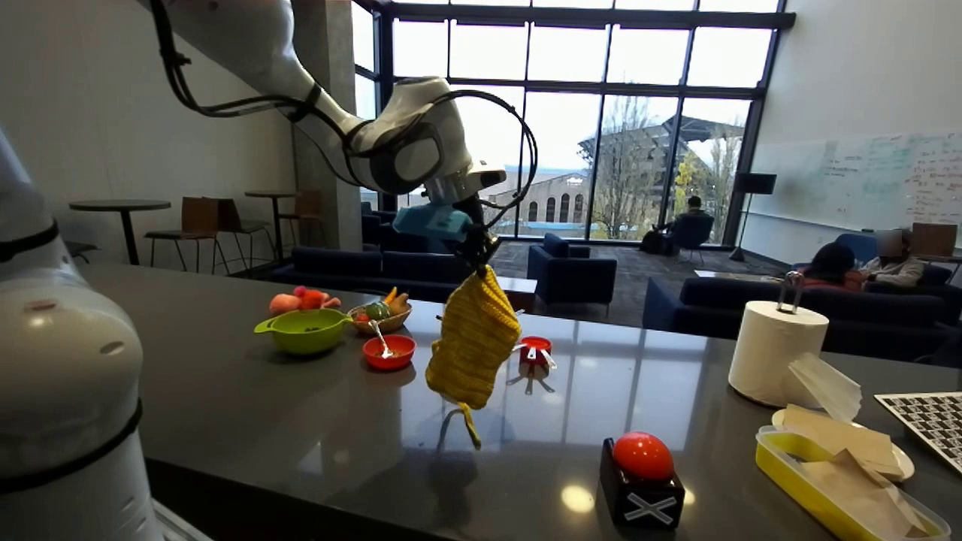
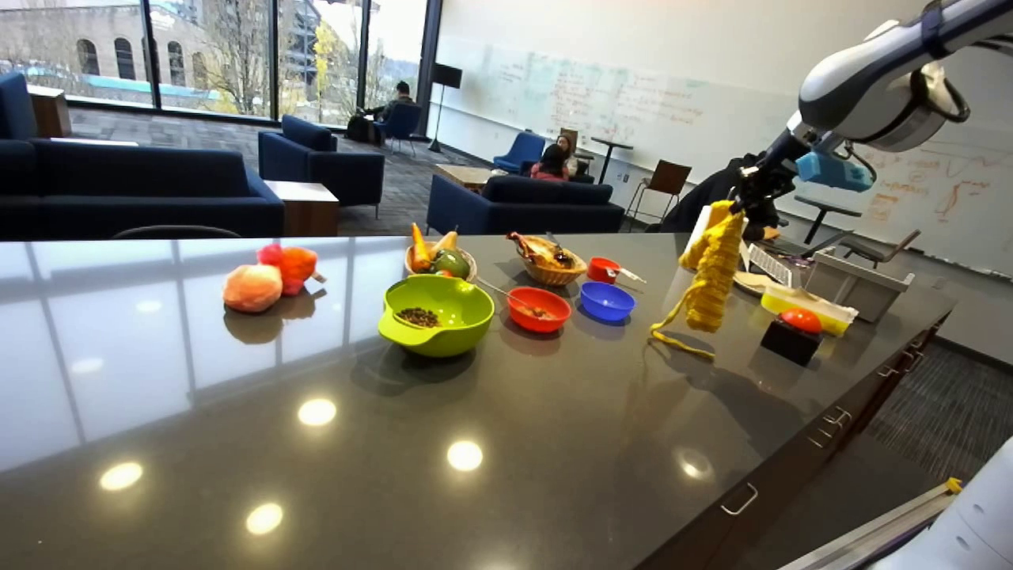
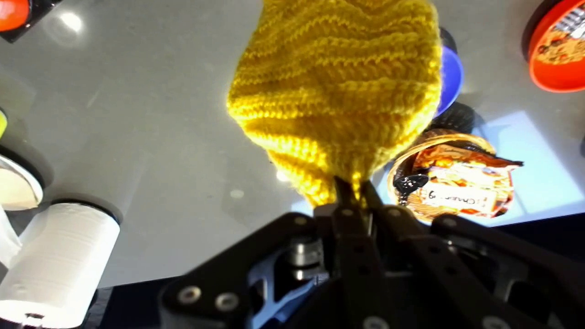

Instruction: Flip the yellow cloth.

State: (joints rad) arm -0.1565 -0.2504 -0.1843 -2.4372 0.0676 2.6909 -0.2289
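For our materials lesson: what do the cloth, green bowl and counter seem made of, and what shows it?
Cloth: yarn, knitted or crocheted, fairly matte, fibre unclear; ridged stitch rows show.
Green bowl: probably plastic, smooth and slightly shiny, with even bright colour.
Counter: polished, mirroring the windows; perhaps stone or laminate.

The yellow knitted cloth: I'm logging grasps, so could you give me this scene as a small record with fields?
held: yellow knitted cloth, hanging
grip: black two-finger gripper, clamped on the cloth's top end
surface: glossy dark grey countertop
cloth position: body above the countertop, not yet laid down
loose end: yellow yarn tail, contact with countertop unclear
containers: round lime-green bowl, round red bowl, round blue bowl
other items: black box with red dome button, white paper towel roll
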